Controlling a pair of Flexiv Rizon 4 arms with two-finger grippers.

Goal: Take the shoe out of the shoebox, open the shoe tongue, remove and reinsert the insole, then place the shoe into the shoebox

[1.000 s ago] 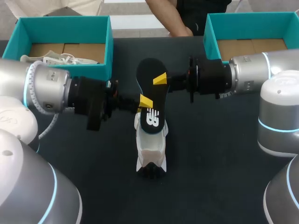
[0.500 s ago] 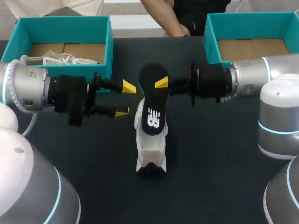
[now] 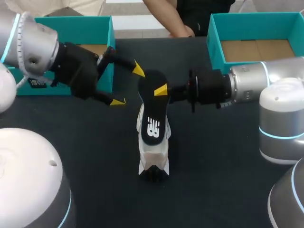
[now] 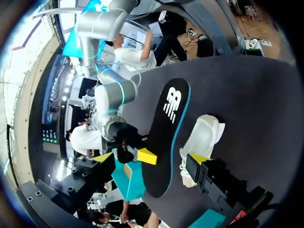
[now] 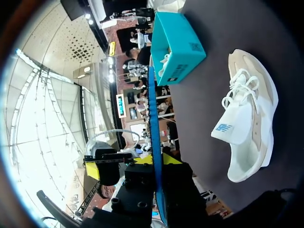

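Insole: a black insole with a blue edge and a white mark on its upper face. It is held in the air over the middle of the table, slanted, with the marked end low and near and the other end raised toward the far side.
Shoe: a white and beige shoe stands upright on its sole on the table, under the insole's low end. Its tongue is pulled up and its opening is uncovered. The views do not show whether insole and shoe touch.
Right gripper: the right gripper comes in from the right and is clamped on the raised part of the insole. In the right wrist view the insole runs edge-on between its two yellow tips, one on each face.
Left gripper: the left gripper hangs to the left of the insole's raised end with its fingers spread wide and nothing in them. One yellow tip is just beside the insole's far edge; the other is lower and well off to the left.
Left box: a teal shoebox at the far left corner, partly behind the left arm. The right wrist view shows white laces inside it.
Right box: a second teal box at the far right, with its brown floor showing.
Table: a dark table.
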